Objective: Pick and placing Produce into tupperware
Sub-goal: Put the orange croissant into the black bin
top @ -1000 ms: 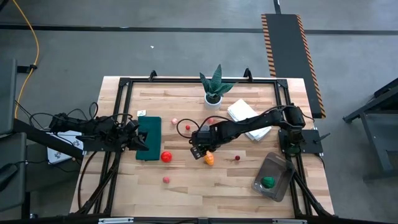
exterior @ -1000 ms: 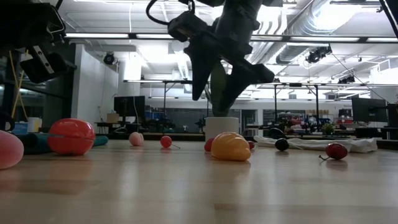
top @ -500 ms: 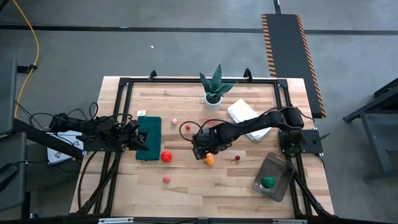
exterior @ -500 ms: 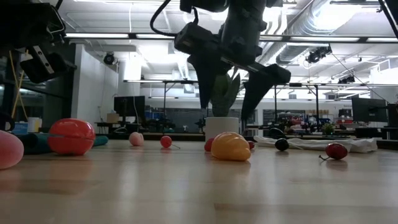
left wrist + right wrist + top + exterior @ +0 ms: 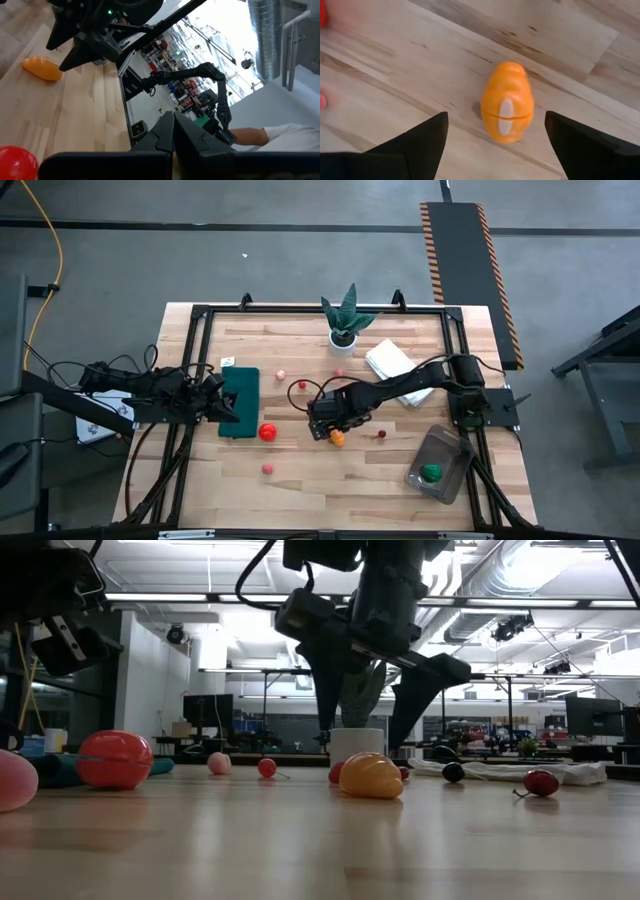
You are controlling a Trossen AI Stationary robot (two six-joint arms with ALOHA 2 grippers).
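High view looks straight down on your wooden table (image 5: 300, 490). Your right gripper (image 5: 330, 427) reaches to the middle of the table and hangs just over an orange toy fruit (image 5: 338, 438). Its two fingers are spread wide apart and hold nothing. In the low view that gripper (image 5: 368, 700) sits above the orange fruit (image 5: 371, 775), one finger to each side, both tips clear of it. The right wrist view shows the fruit (image 5: 507, 102) lying on the wood between the two dark fingers (image 5: 412, 142), untouched.

Your left gripper (image 5: 222, 404) waits at the table's left edge, over a flat dark green mat (image 5: 240, 395). In the left wrist view its fingers (image 5: 172, 135) are pressed together, with nothing between them.

The tupperware (image 5: 440, 463) sits near the table's front right corner, well apart from both grippers, with one green piece (image 5: 431, 472) inside it.

Other produce lies loose on the table: a large red piece (image 5: 267, 432) just beside the mat, a pink piece (image 5: 267, 469) nearer the front edge, a small dark red piece (image 5: 381, 434) to the right of the orange fruit, and small pink and red pieces (image 5: 281, 374) farther back.

A spiky green plant in a white pot (image 5: 344, 320) stands at the back edge, with a folded white cloth (image 5: 390, 365) to its right.
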